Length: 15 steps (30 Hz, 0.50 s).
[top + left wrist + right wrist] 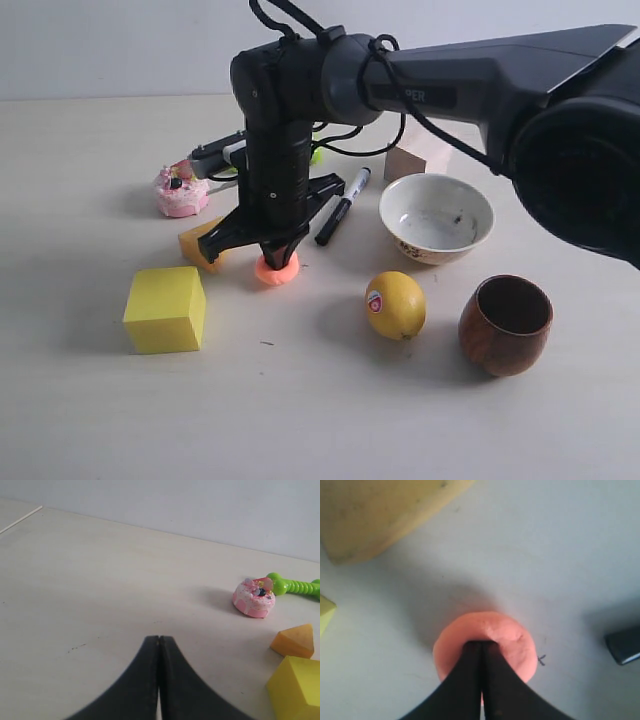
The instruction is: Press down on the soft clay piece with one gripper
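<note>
The soft clay piece (277, 270) is a salmon-orange flattened lump lying on the table, between the orange wedge and the lemon. My right gripper (278, 256) points straight down with its fingers shut. In the right wrist view the closed tips of the right gripper (481, 644) sit sunk into the top of the clay piece (512, 632). My left gripper (158, 638) is shut on nothing, well above bare table, and does not show in the exterior view.
An orange wedge (200, 243) and a yellow cube (165, 308) lie left of the clay, with a pink toy cake (181, 190) behind them. A marker (343, 205), white bowl (440, 252), lemon (396, 304) and wooden cup (505, 325) lie to the right.
</note>
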Each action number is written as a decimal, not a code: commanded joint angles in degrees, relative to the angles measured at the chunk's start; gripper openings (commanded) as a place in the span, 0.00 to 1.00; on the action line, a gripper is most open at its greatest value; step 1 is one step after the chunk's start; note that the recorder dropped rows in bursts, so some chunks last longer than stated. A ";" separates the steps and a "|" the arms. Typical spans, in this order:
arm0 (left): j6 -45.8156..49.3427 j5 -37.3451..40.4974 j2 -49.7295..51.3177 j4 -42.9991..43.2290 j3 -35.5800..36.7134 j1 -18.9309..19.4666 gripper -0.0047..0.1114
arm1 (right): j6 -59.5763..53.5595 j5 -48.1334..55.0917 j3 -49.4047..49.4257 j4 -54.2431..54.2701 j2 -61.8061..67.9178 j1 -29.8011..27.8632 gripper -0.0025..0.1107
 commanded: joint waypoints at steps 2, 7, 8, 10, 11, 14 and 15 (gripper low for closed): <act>0.17 -0.06 -0.39 -0.35 0.15 -0.28 0.04 | 0.14 -1.54 -0.09 -0.55 -2.09 0.08 0.02; 0.17 -0.06 -0.39 -0.35 0.15 -0.28 0.04 | 0.14 -1.63 -0.09 -0.67 -1.41 0.08 0.02; 0.17 -0.06 -0.39 -0.35 0.15 -0.28 0.04 | 0.14 -1.96 -0.09 -0.67 -1.14 0.08 0.02; 0.17 -0.06 -0.39 -0.35 0.15 -0.28 0.04 | 0.14 -2.37 -0.09 -0.67 -0.64 0.08 0.02; 0.17 -0.06 -0.39 -0.35 0.15 -0.28 0.04 | 0.04 -2.61 -0.09 -0.67 -0.35 0.08 0.02; 0.17 -0.06 -0.39 -0.35 0.15 -0.28 0.04 | 0.04 -3.01 -0.09 -0.67 0.39 0.08 0.02; 0.17 -0.06 -0.39 -0.35 0.15 -0.28 0.04 | 0.04 -3.01 -0.09 -0.67 0.66 0.08 0.02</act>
